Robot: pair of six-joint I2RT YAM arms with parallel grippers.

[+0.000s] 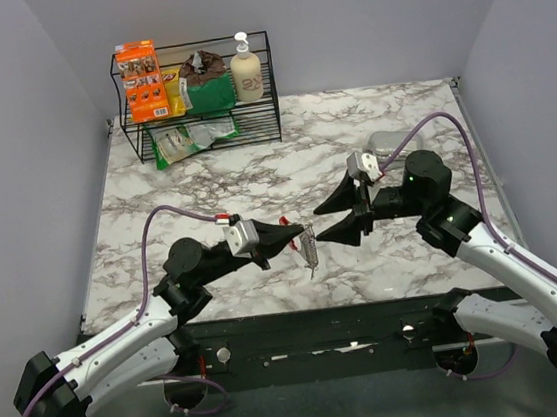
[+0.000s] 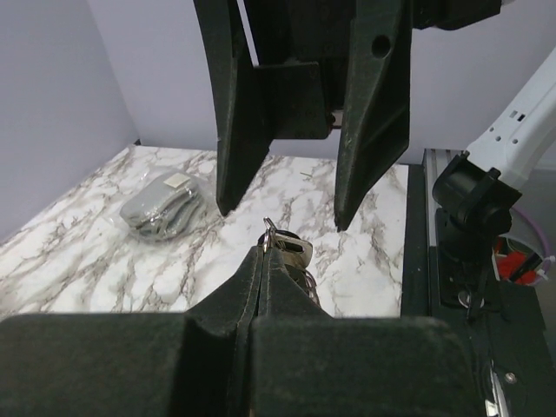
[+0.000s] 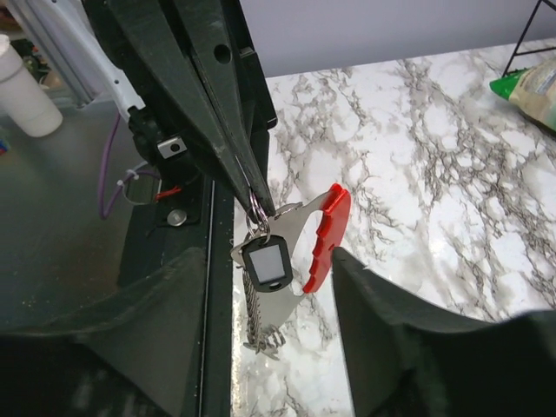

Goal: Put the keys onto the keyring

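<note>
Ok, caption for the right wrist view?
Shut left fingers hold the keyring by its loop ahead of open right fingers.

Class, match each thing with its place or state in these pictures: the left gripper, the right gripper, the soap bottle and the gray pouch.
Things:
1. left gripper
2. right gripper
3. soap bottle
4. gray pouch

Places or states:
A. lying on the table
B. shut on the keyring
C. standing on the wire rack
D. open

Pairs: 1-B, 2-D, 3-C, 4-A.
</note>
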